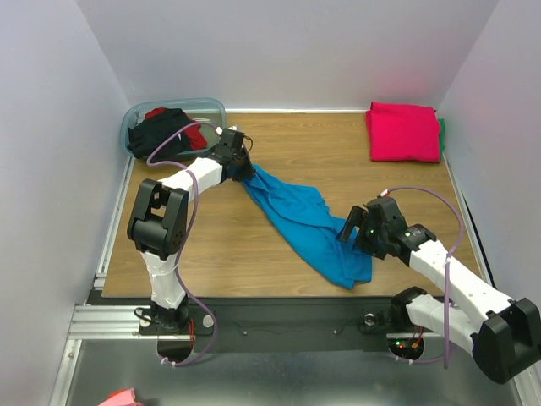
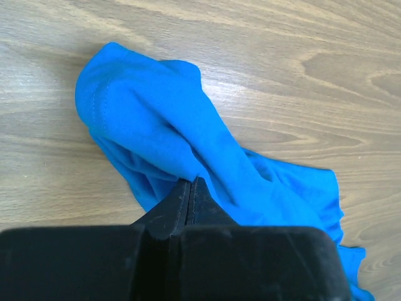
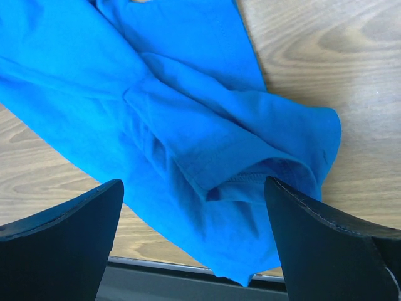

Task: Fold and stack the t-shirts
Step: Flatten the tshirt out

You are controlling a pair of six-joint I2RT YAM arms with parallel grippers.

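Note:
A turquoise-blue t-shirt (image 1: 304,218) lies crumpled in a long diagonal strip across the middle of the table. My left gripper (image 1: 245,173) is shut on its upper-left end; in the left wrist view the fingers (image 2: 191,188) pinch a fold of the blue cloth (image 2: 156,125). My right gripper (image 1: 353,227) is open just above the shirt's lower end, and its sleeve hem (image 3: 250,179) lies between the two fingers. A folded magenta-pink t-shirt (image 1: 403,131) lies at the far right. Black (image 1: 165,131) and red (image 1: 194,135) shirts sit in the tub.
A translucent blue-grey tub (image 1: 135,114) stands at the far left corner. A green edge (image 1: 441,127) shows beside the pink shirt. The table's front edge (image 3: 156,266) runs just under the blue shirt's lower tip. White walls enclose three sides.

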